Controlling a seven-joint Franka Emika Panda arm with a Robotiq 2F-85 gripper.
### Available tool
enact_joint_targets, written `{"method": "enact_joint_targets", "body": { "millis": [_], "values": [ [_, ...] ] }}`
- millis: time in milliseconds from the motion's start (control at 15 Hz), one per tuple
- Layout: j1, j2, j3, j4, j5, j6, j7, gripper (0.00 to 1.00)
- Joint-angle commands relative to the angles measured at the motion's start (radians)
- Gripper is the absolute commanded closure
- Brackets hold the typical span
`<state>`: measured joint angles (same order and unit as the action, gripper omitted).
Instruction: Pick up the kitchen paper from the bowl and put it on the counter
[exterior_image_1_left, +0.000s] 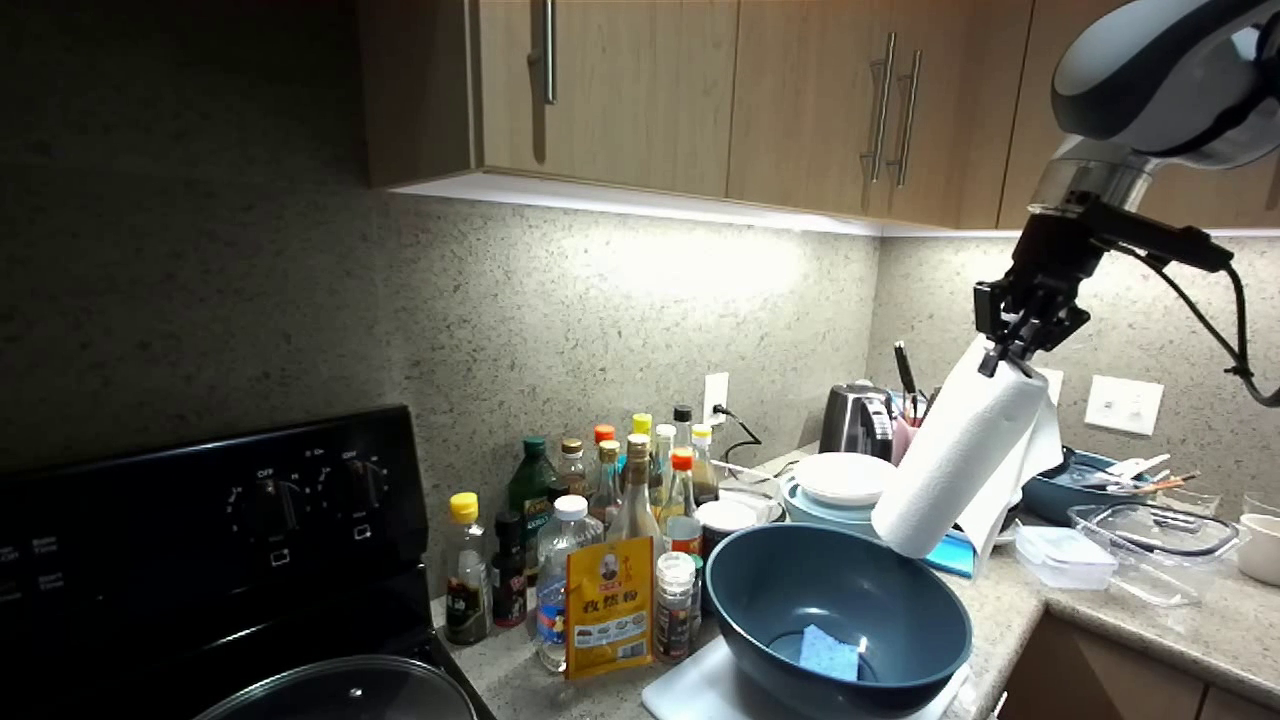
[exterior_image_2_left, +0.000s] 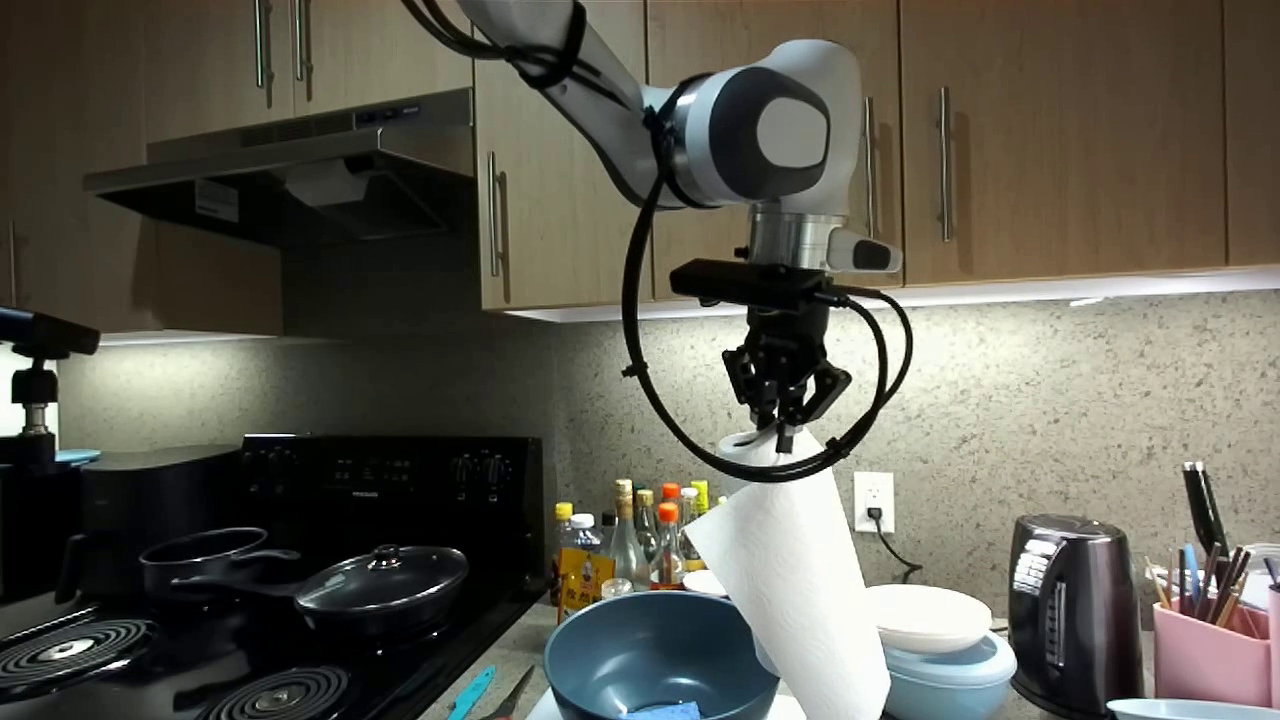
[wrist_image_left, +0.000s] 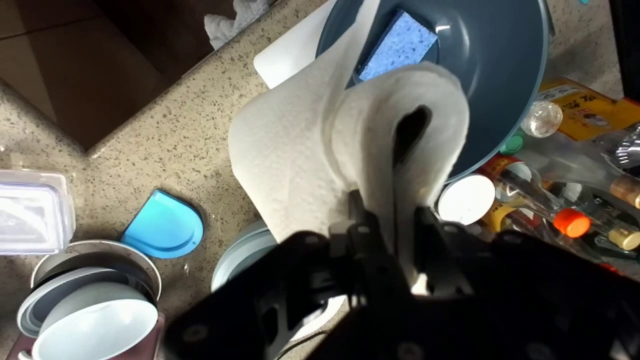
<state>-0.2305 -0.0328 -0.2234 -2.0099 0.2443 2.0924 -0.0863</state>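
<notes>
Hanging tilted, kitchen paper (exterior_image_1_left: 957, 452) beneath the gripper (exterior_image_1_left: 1006, 362) clamped on its upper end.

Pale, speckled counter (wrist_image_left: 190, 130), turning an inside corner; a white board (wrist_image_left: 287, 57) lies flat on it, poking out from under the dark blue bowl (exterior_image_1_left: 790, 565); just beside that, bottles (exterior_image_1_left: 635, 515), a whole crowd of them, with a yellow packet (exterior_image_1_left: 608, 610) standing at their edge. Further along, a stack of white and light-blue dishes (exterior_image_2_left: 945, 685), then the dark kettle (exterior_image_2_left: 1075, 625); a bright blue item (wrist_image_left: 167, 227) lies near the dishes, a clear tub (exterior_image_1_left: 1065, 558) beyond it.
</notes>
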Motion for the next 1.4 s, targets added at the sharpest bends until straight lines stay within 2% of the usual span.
{"method": "enact_joint_targets", "body": {
  "millis": [0, 133, 533, 1000, 1333],
  "values": [
    [0.017, -0.066, 0.019, -0.052, -0.104, 0.062, 0.091, 0.95],
    [0.029, -0.092, 0.031, -0.056, -0.13, 0.058, 0.107, 0.95],
    [0.075, -0.141, 0.062, -0.065, -0.095, 0.017, 0.066, 0.95],
    [0.116, -0.118, 0.059, -0.07, 0.02, -0.041, -0.008, 0.95],
    [0.117, -0.086, 0.052, -0.067, 0.106, -0.067, -0.063, 0.95]
  ]
}}
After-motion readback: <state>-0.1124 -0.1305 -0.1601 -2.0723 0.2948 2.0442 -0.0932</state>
